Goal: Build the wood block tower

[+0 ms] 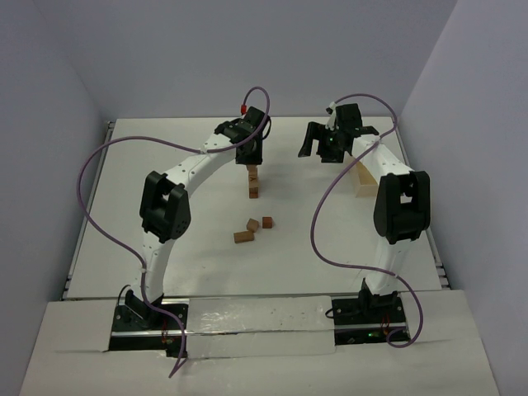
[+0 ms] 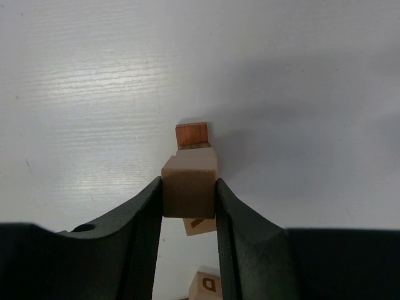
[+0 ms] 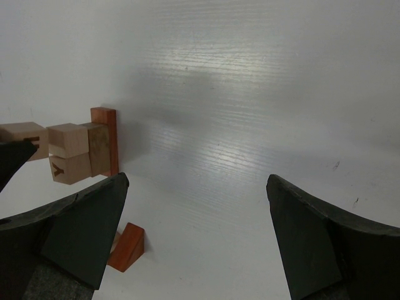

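Note:
The tower [image 1: 254, 185] is a short column of tan and reddish-brown wood blocks at the table's middle back. My left gripper [image 1: 250, 157] is right above it, shut on a lettered tan cube [image 2: 189, 184] held at the column's top. Under the cube, the left wrist view shows a lettered tan block [image 2: 200, 225] and a reddish block [image 2: 192, 134]. The right wrist view shows the tower [image 3: 84, 150] at its left edge. My right gripper [image 1: 330, 142] is open and empty, to the right of the tower and apart from it; its jaws stand wide [image 3: 197, 237].
Three loose blocks lie in front of the tower: a tan bar [image 1: 243, 237], a tan piece [image 1: 252, 224] and a reddish wedge [image 1: 267, 222]. The reddish wedge lies well away from my right gripper. A pale wooden tray [image 1: 363, 177] stands at the right, behind the right arm.

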### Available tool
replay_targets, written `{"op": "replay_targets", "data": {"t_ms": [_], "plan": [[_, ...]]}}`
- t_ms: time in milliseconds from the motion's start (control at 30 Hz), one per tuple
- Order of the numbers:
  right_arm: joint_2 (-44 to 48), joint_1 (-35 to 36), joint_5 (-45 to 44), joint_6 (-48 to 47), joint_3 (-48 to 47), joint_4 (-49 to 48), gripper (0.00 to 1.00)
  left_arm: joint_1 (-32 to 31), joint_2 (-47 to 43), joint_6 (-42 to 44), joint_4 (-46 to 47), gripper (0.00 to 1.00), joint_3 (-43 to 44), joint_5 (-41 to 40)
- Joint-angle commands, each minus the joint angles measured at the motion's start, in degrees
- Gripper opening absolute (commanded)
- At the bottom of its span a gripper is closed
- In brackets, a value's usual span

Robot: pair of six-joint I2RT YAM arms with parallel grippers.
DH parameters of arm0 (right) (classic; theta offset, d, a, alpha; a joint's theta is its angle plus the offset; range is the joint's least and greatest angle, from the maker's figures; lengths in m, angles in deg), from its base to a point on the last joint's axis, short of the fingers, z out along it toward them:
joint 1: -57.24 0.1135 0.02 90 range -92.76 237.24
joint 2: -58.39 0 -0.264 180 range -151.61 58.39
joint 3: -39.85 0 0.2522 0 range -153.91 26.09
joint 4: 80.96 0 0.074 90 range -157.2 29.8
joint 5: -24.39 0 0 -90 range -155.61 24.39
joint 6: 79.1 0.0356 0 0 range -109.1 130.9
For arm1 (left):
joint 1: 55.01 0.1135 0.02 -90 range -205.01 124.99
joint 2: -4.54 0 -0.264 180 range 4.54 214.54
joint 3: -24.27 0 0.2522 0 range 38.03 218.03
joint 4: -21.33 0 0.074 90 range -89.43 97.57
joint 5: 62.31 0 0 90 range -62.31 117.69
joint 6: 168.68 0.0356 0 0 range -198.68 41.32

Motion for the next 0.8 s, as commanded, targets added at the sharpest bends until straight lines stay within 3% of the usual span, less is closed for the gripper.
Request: {"op": "replay_targets", "data": {"t_ms": [0, 767], "plan": [[-0.4, -0.2, 0.5, 0.3, -2.5, -0.4, 1.0, -0.6, 0.1, 0.0, -0.1, 0.23, 1.8, -0.8], [-0.4, -0.2, 0.1, 0.4, -2.4, -0.6, 1.0, -1.0, 0.2, 0.0, -0.1, 0.27, 1.6, -1.9]]}}
